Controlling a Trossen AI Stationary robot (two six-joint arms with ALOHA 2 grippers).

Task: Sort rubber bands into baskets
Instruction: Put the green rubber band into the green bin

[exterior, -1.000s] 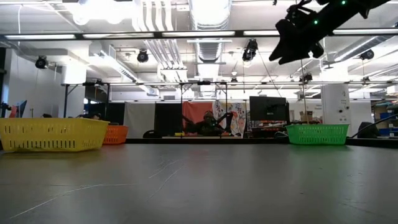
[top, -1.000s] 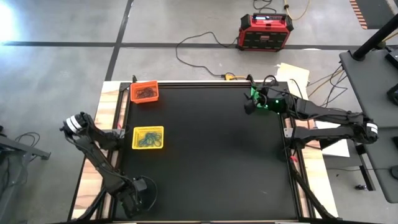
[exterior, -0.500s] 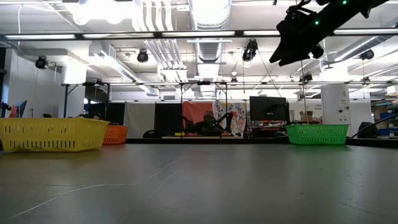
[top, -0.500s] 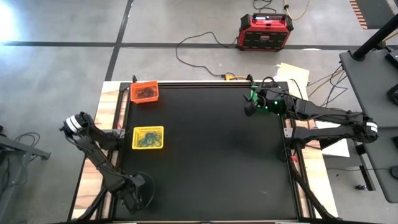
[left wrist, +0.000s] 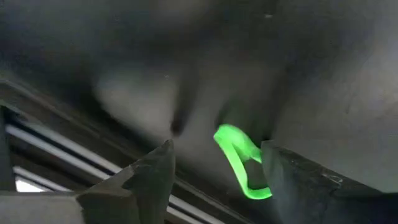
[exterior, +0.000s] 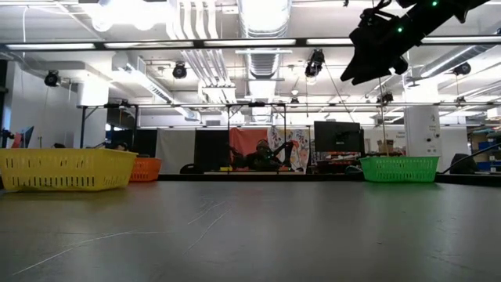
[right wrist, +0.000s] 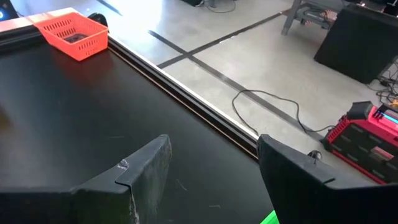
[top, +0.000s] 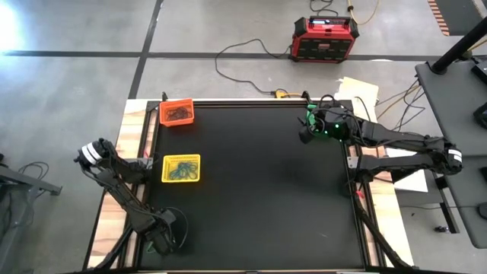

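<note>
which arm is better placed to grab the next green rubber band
Left. The left gripper is low at the table edge, open around a green rubber band. The right gripper hangs high over the green basket, far off.

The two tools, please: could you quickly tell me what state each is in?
Left tool: open, low at the table's near-left corner, a green rubber band between its fingers.
Right tool: open, holding nothing, raised by the green basket.

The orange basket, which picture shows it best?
The right wrist view: the orange basket shows whole, mesh walls clear. The high view shows it small from above, something dark inside. The low view shows only its side behind the yellow basket.
</note>
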